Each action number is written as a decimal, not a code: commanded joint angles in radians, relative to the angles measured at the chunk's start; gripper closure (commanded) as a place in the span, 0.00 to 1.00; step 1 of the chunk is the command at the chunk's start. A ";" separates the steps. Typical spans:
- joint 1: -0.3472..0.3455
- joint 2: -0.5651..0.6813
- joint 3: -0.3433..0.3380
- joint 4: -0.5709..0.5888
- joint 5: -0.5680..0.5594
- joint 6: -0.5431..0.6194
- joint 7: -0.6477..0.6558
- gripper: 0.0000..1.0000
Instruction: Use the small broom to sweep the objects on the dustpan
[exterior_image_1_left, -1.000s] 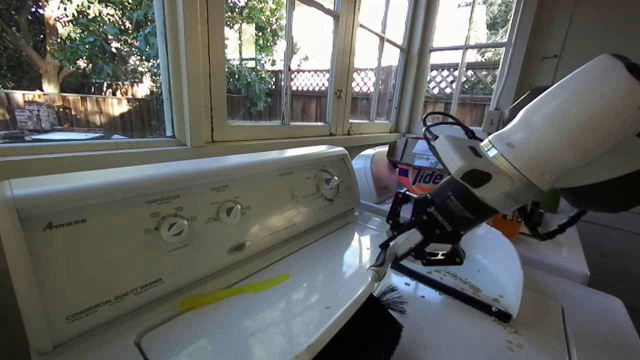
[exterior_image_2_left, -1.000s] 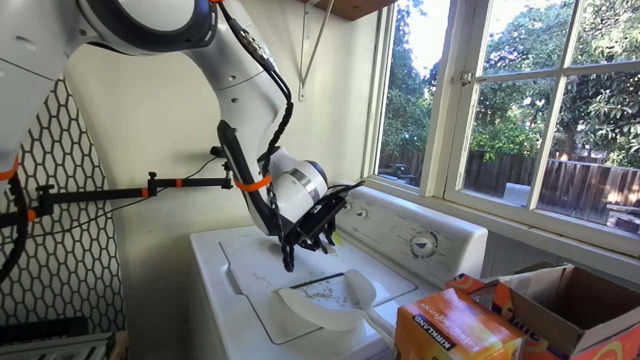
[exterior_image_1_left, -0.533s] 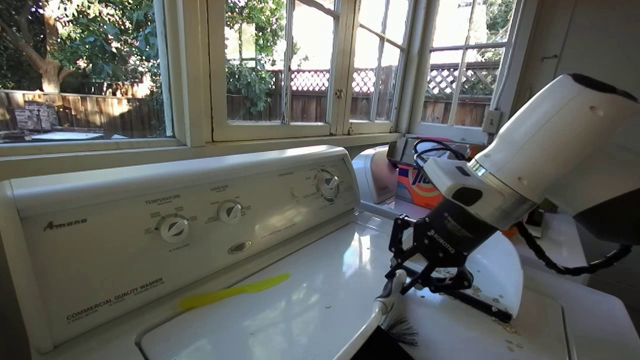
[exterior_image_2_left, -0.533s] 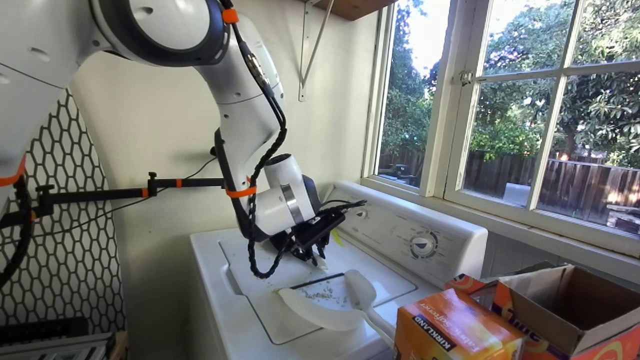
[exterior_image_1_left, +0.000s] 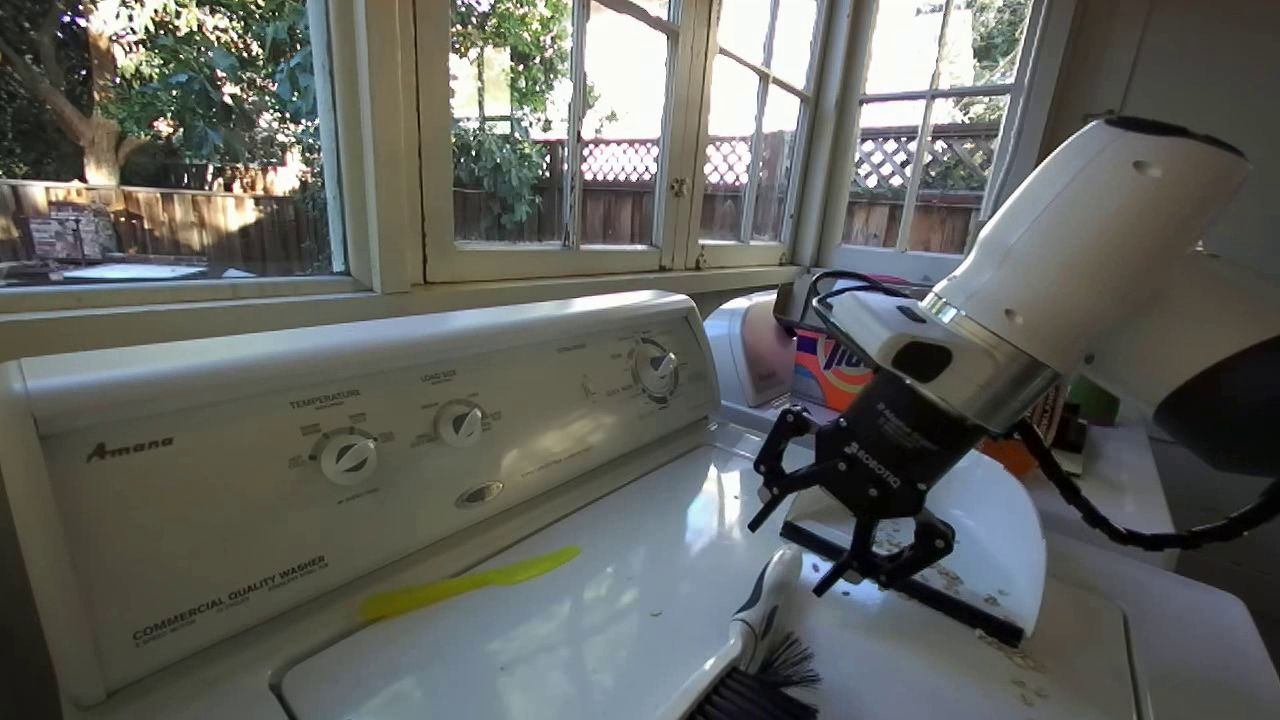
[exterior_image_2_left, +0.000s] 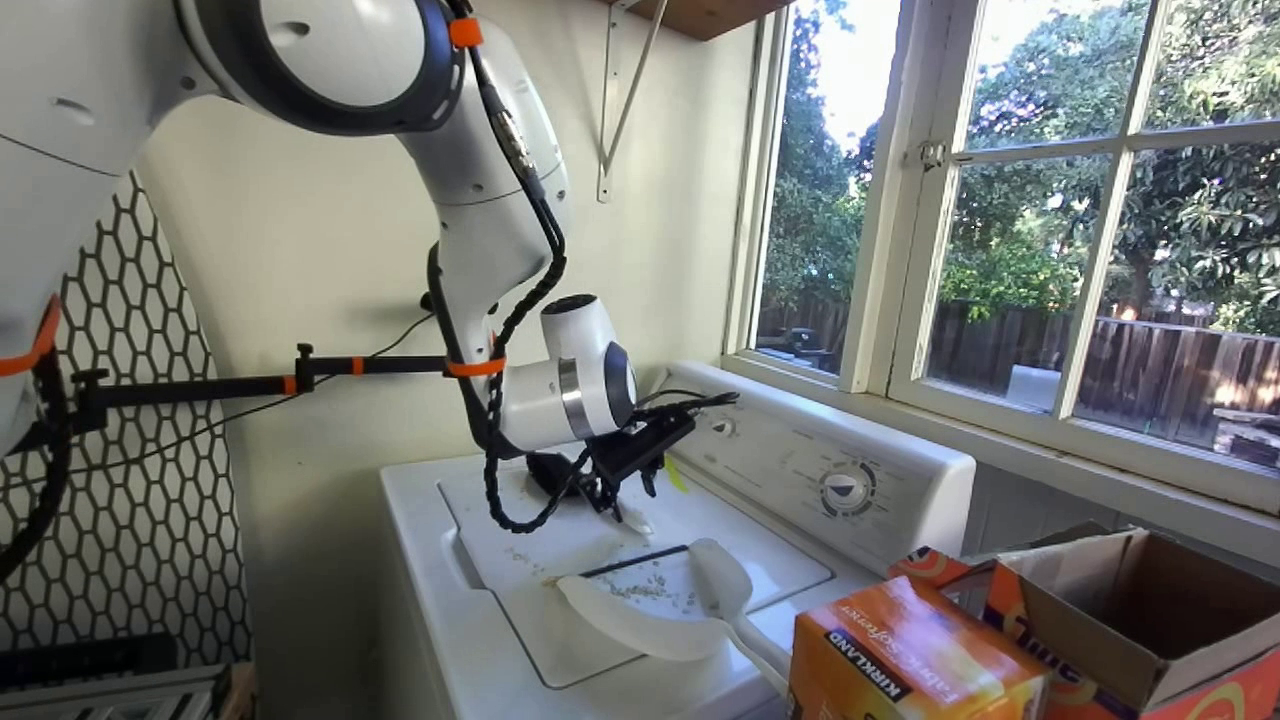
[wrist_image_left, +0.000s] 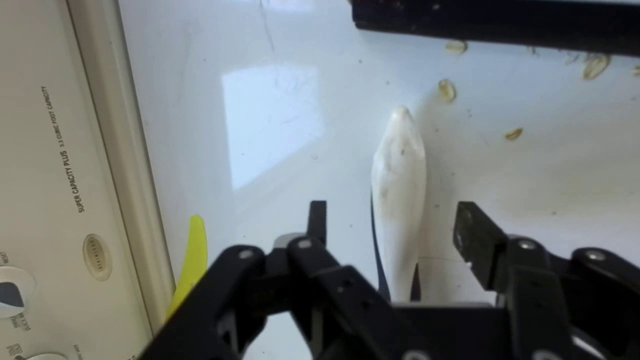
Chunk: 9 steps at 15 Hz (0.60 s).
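1. The white-handled, black-bristled broom (exterior_image_1_left: 748, 638) is lying on the glossy white washer lid (exterior_image_1_left: 560, 640).
2. Over its handle, the black two-fingered gripper (exterior_image_1_left: 787, 558) is hovering, its jaws spread apart.
3. Nearby, the white, black-lipped dustpan (exterior_image_2_left: 655, 635) is holding pale flakes (exterior_image_2_left: 648, 588).

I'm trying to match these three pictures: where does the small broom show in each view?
In an exterior view: small broom, at the bottom edge, right of centre.
In an exterior view: its pale handle end, lower middle.
In the wrist view: its handle, right of centre, framed lower down by the open hand.
Shared landmark, in all three: the dustpan's black lip.
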 joint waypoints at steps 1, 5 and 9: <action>-0.031 -0.026 0.036 -0.003 0.037 -0.044 -0.049 0.01; -0.056 -0.079 0.066 -0.014 0.068 -0.059 -0.043 0.00; -0.099 -0.133 0.138 -0.029 0.185 -0.121 -0.044 0.01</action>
